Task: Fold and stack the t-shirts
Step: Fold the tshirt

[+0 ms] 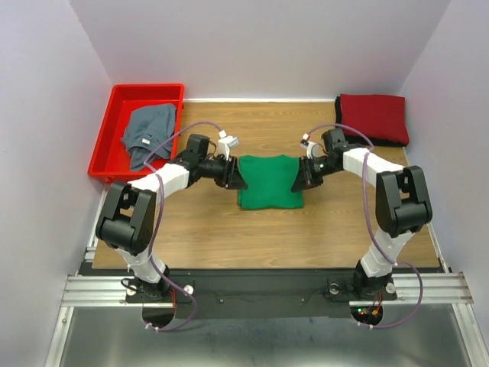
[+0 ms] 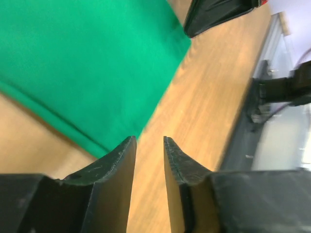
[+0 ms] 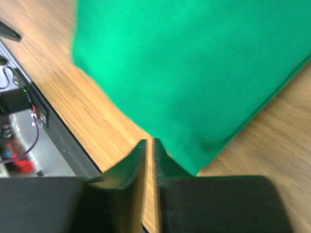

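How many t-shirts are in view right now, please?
3: the green t-shirt folded mid-table, the grey-blue t-shirt crumpled in the red bin, the dark red t-shirt folded at the far right. A black edge beneath it may be a fourth.

We are seeing bright, even overhead light casting soft shadows on the table (image 1: 229, 237); both wrist views are blurring the green t-shirt (image 2: 73, 58) and wood grain.

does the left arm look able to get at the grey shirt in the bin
Likely yes: the grey shirt lies uncovered in the open bin on that arm's side, and the left gripper holds nothing.
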### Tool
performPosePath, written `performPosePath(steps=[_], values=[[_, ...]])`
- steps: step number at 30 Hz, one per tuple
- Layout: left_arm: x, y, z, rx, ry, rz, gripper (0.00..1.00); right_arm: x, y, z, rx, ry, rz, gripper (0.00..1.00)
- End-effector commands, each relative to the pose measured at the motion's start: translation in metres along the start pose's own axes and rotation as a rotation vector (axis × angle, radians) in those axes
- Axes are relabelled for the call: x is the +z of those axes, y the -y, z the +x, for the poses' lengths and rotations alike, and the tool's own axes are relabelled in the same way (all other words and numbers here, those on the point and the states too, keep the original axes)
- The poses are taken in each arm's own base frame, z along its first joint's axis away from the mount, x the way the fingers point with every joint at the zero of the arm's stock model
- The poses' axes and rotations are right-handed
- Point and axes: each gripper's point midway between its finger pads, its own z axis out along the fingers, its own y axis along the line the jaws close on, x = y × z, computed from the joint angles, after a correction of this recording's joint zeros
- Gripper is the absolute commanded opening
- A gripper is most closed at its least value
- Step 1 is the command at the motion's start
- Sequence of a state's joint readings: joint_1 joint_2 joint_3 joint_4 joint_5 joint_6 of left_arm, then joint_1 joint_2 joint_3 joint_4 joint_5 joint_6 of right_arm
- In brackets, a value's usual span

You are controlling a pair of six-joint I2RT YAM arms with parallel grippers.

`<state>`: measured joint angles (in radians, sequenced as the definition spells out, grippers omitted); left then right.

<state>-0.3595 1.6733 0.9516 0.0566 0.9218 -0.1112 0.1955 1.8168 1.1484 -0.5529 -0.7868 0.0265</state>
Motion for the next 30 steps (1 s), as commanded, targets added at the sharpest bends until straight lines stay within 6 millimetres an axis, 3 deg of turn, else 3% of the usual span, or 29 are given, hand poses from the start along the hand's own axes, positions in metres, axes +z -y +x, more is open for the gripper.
performPosePath(steps=[1,2,3,4,5,8,13,19,20,30], values=[[-0.010,0.014,-0.036,0.370,0.011,-0.117,0.50,-0.039,-0.029,-0.025,-0.140,0.082,0.032,0.30],[-0.002,0.023,-0.035,0.434,-0.006,-0.129,0.51,-0.044,-0.028,-0.029,-0.144,0.099,0.060,0.42],[-0.001,0.024,-0.043,0.497,0.002,-0.182,0.54,-0.052,-0.032,-0.034,-0.146,0.130,0.083,0.46],[0.002,0.026,-0.046,0.581,-0.001,-0.203,0.54,-0.059,-0.029,-0.037,-0.138,0.152,0.106,0.50],[0.014,0.041,-0.043,0.649,-0.010,-0.200,0.55,-0.063,-0.024,-0.038,-0.127,0.162,0.127,0.58],[0.027,0.050,-0.048,0.831,0.006,-0.274,0.56,-0.076,-0.010,-0.040,-0.029,0.198,0.129,0.69],[0.071,0.076,-0.037,1.065,-0.025,-0.287,0.60,-0.090,0.024,-0.037,0.167,0.230,0.103,0.74],[0.115,0.084,-0.026,1.251,-0.072,-0.290,0.68,-0.088,0.036,-0.029,0.277,0.218,0.058,0.76],[0.121,0.088,-0.020,1.277,-0.083,-0.273,0.73,-0.088,0.037,-0.028,0.281,0.217,0.061,0.76],[0.163,0.088,-0.007,1.353,-0.134,-0.213,0.74,-0.089,0.047,-0.030,0.331,0.224,0.066,0.79]])
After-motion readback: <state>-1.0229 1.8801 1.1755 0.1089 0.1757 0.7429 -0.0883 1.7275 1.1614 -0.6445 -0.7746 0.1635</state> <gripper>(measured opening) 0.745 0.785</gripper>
